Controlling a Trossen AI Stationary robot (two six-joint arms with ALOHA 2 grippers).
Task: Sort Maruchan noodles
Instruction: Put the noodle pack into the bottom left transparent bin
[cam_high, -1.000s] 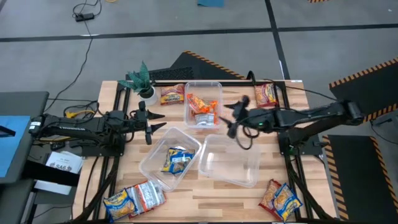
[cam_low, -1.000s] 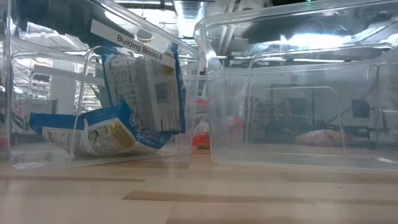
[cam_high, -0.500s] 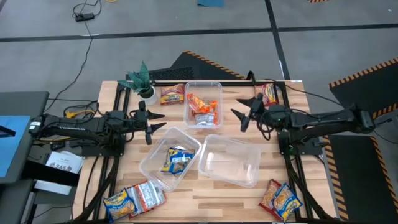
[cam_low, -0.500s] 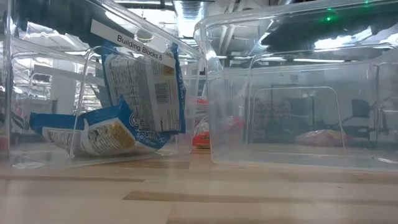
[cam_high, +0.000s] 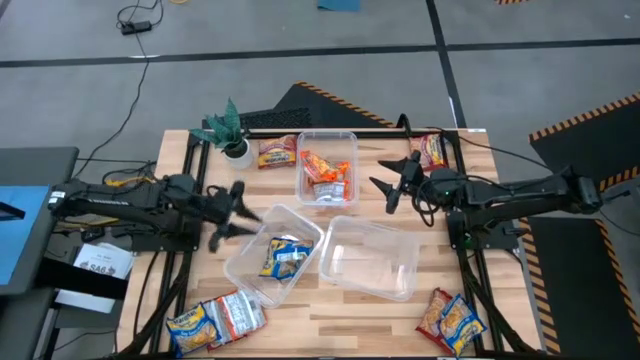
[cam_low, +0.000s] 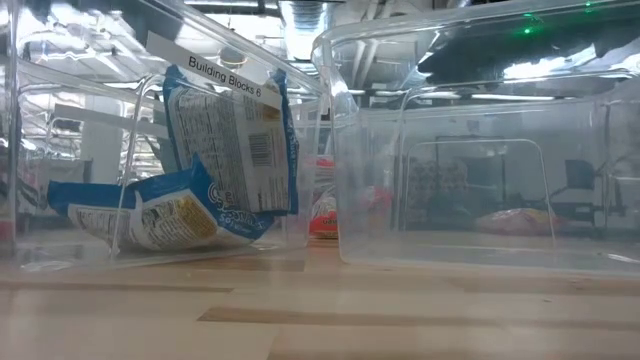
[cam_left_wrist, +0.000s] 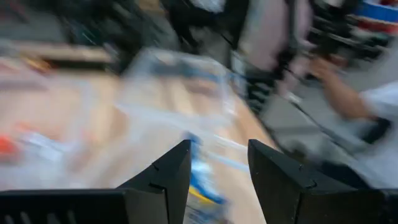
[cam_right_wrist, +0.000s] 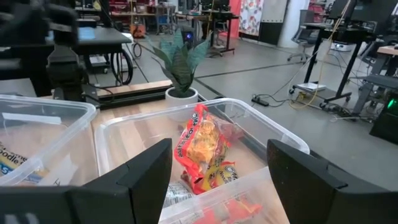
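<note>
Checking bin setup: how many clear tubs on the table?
3. One at the table's back middle holding orange packets, one front-left holding blue-and-yellow packets, one front-right with no packets visible inside.

The worktop (cam_high: 400, 310) was pale wood in long butcher-block strips. Three tubs were clear plastic: the far tub (cam_high: 327, 166) held orange packets (cam_high: 325, 172), the near-left tub (cam_high: 272, 256) yellow-and-blue packets (cam_high: 284, 256). An orange packet (cam_high: 277, 152) lay beside the green-leaved plant (cam_high: 226, 128) in its white pot. A red packet and a blue-and-yellow packet (cam_high: 452, 320) sat at the near right corner, with yellow-and-blue and maroon-and-silver packets (cam_high: 217, 319) near left. Both arms and each claw were black. Floor mats carried orange-and-black hazard stripes (cam_high: 585, 117).
</note>
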